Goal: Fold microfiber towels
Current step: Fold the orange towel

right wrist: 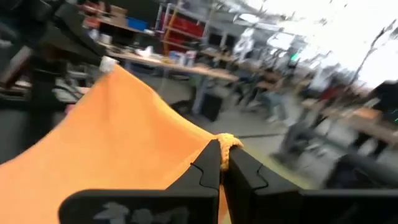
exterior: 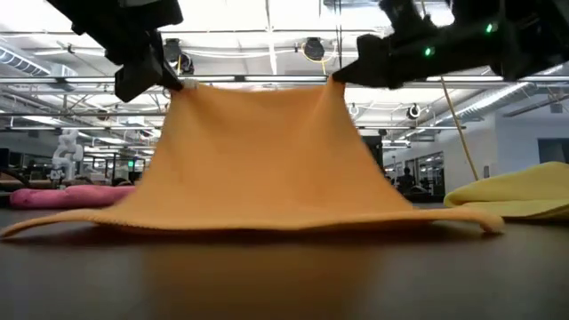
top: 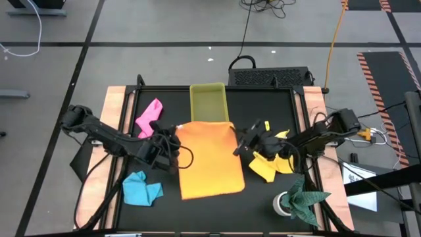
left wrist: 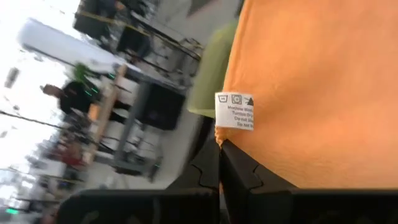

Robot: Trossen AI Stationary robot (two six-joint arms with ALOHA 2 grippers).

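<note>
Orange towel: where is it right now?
High view: the orange towel is mid-table, just below the yellow tray, its two far corners pinched by the left gripper and right gripper.

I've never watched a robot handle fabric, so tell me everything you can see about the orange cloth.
The orange towel is a soft, plain rectangle with a small white care label at one corner. Its two far corners are lifted, one pinched by the left gripper, one by the right gripper, so it hangs tent-like while its near edge rests on the black table.
</note>
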